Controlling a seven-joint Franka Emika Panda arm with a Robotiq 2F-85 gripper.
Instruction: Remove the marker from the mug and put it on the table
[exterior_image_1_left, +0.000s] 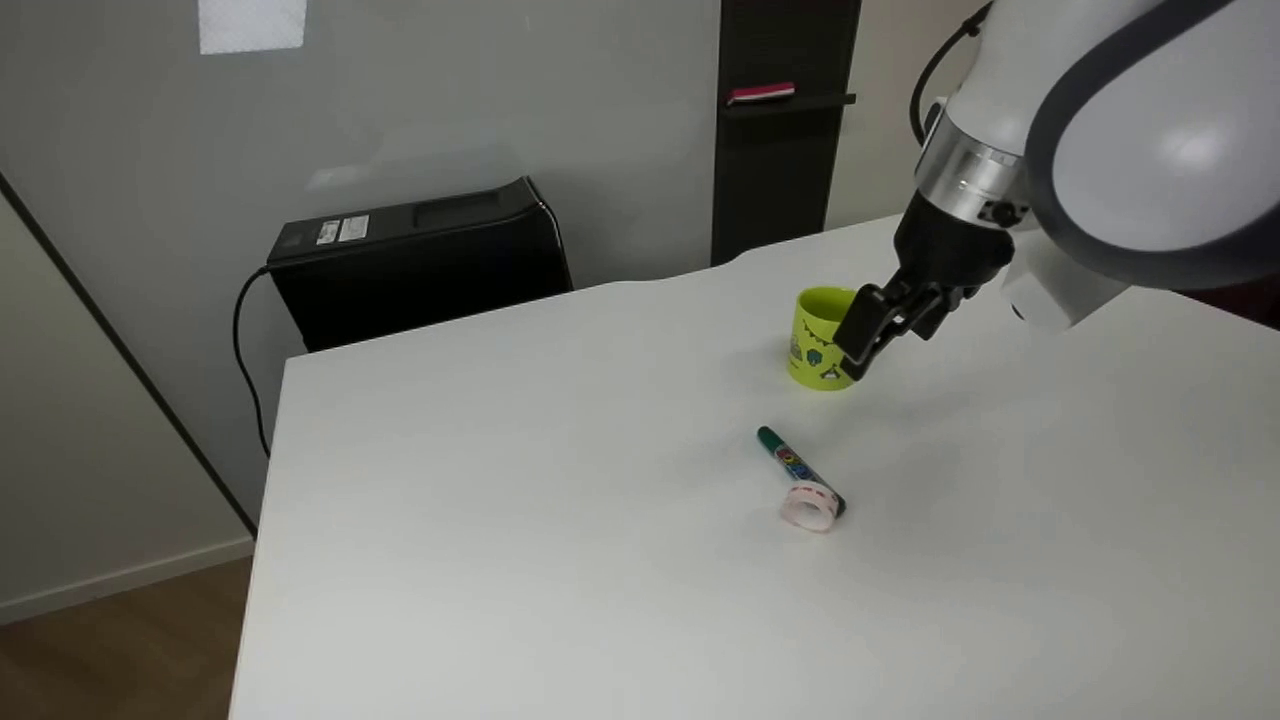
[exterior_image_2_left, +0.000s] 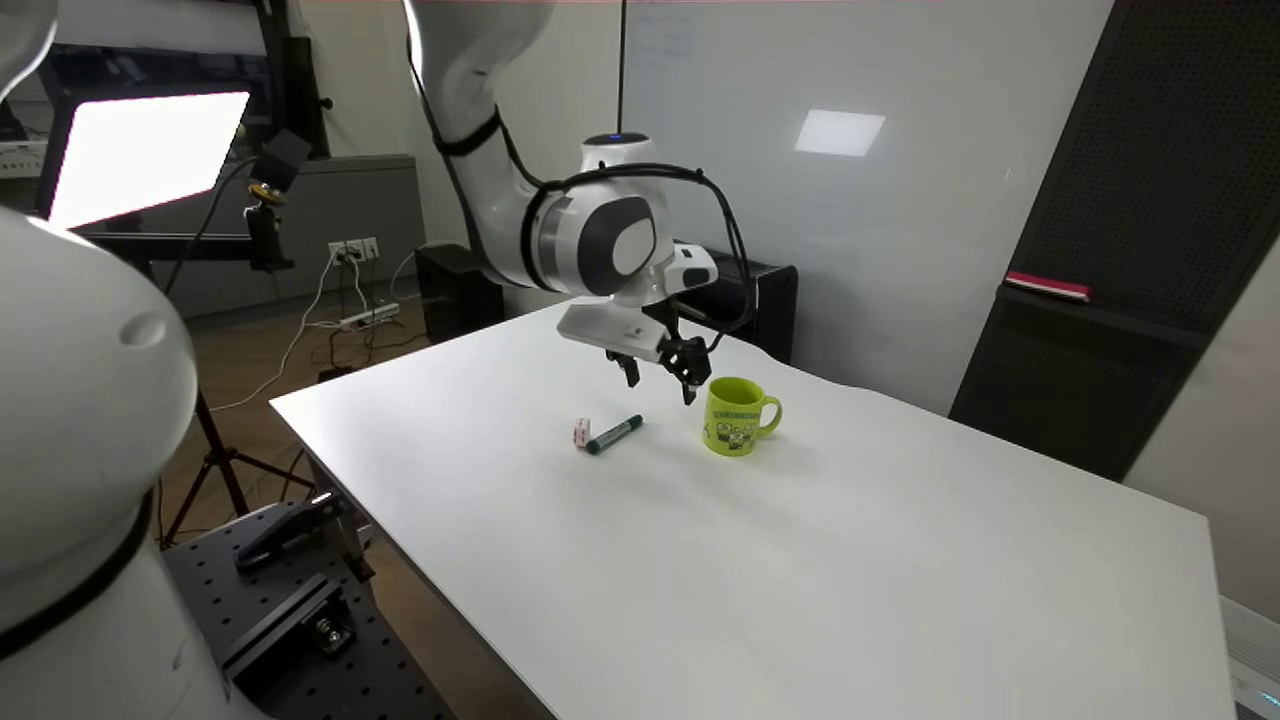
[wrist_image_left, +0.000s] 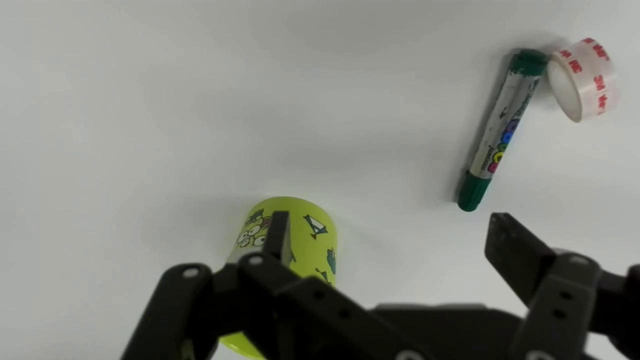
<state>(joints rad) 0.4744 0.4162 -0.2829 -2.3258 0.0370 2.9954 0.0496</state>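
The marker (exterior_image_1_left: 800, 466) lies flat on the white table (exterior_image_1_left: 480, 520), outside the mug. It has dark green ends and a pale printed barrel, and it also shows in an exterior view (exterior_image_2_left: 615, 435) and the wrist view (wrist_image_left: 504, 130). The lime-green mug (exterior_image_1_left: 818, 350) stands upright near it, with its handle visible in an exterior view (exterior_image_2_left: 735, 420). My gripper (wrist_image_left: 389, 217) is open and empty above the table. In the wrist view one finger overlaps the mug (wrist_image_left: 310, 240); the other is near the marker's cap end. The gripper also shows in both exterior views (exterior_image_1_left: 888, 350) (exterior_image_2_left: 660, 392).
A small clear tape roll with red print (wrist_image_left: 592, 80) lies against one end of the marker and shows in both exterior views (exterior_image_1_left: 810, 507) (exterior_image_2_left: 582, 432). A black box-shaped device (exterior_image_1_left: 420, 265) stands behind the table's far edge, before a grey wall.
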